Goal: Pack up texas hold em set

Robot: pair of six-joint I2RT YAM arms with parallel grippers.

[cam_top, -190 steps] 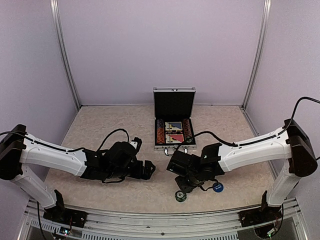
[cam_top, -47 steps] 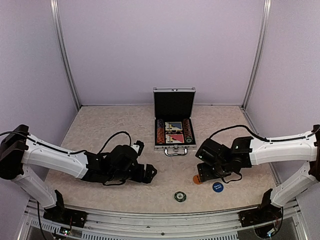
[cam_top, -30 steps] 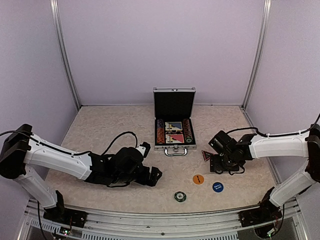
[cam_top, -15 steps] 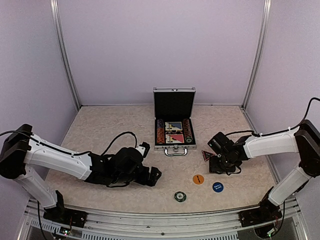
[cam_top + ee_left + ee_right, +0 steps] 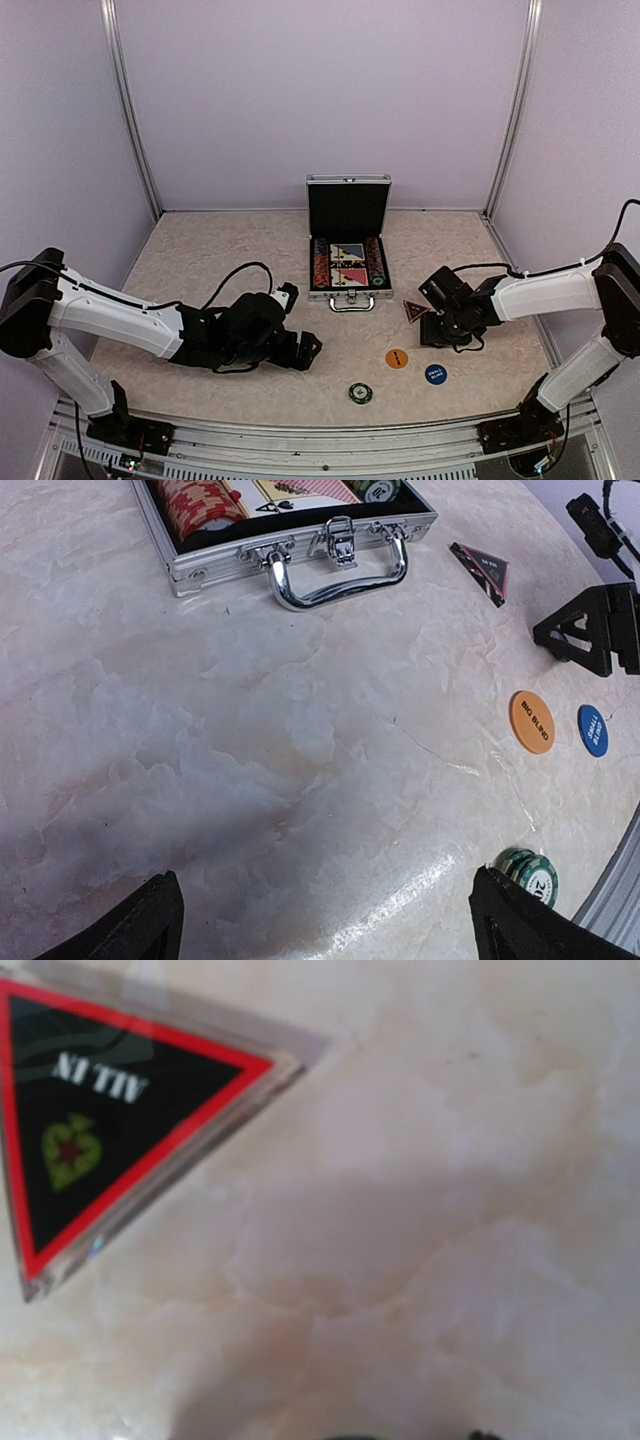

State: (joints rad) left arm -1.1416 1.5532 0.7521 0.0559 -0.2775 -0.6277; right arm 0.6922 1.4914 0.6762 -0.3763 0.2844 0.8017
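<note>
Right wrist view: triangular marker (image 5: 100, 1110) flat, thin, rigid, likely slick; pinch its edges. Left claw (image 5: 322, 900) spread; right claw (image 5: 432, 322) unclear.

Open briefcase (image 5: 215, 562); orange disc (image 5: 531, 721) apart

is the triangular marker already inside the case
No, the triangular marker lies flat on the table, beside the open case and clear of its rim.
</note>
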